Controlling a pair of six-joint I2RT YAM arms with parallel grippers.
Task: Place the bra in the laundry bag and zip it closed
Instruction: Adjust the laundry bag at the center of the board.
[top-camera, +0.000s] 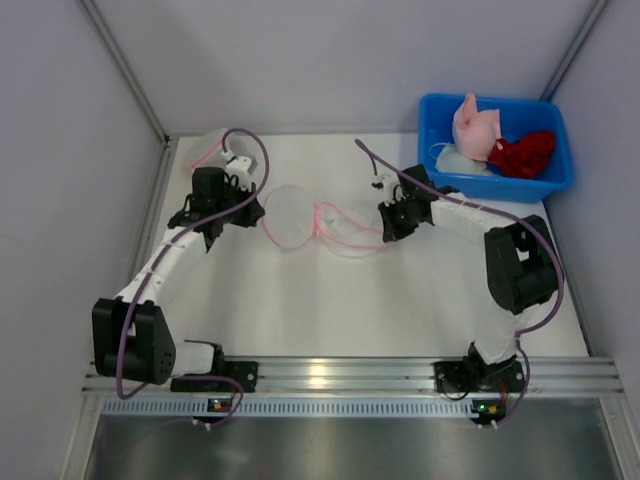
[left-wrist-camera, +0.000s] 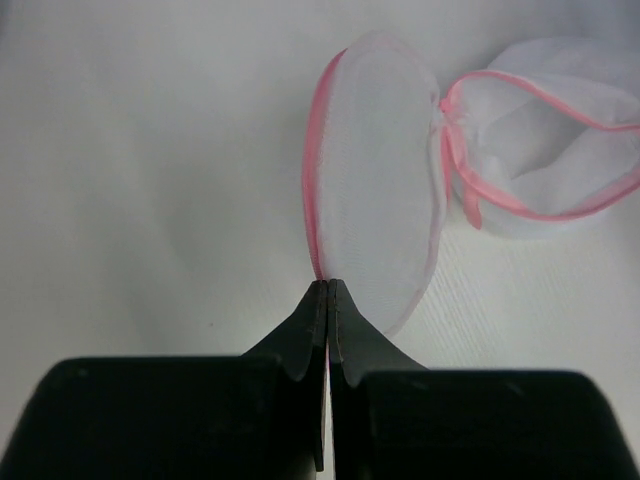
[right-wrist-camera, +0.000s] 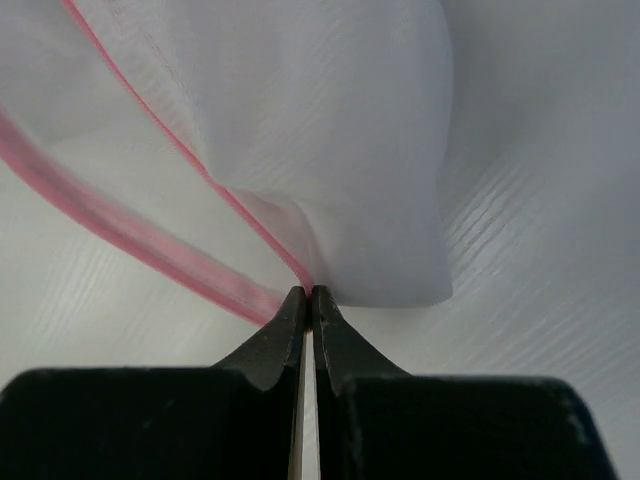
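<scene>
One laundry bag lies in the middle of the white worktop. It is made of thin white net that you can see through, with a pink strip along its edges. It looks soft and floppy, with round, puffy parts.

There are two grippers, both black. The left gripper is squeezed tight on the pink edge at one side of the bag. The right gripper is pinched tight on the pink strip at the other side.

The bra is not in the bag. It is pink and soft, and it sits in one blue plastic bin at the far right corner. Two more things lie beside it: a crumpled red cloth and a pale cloth.
</scene>
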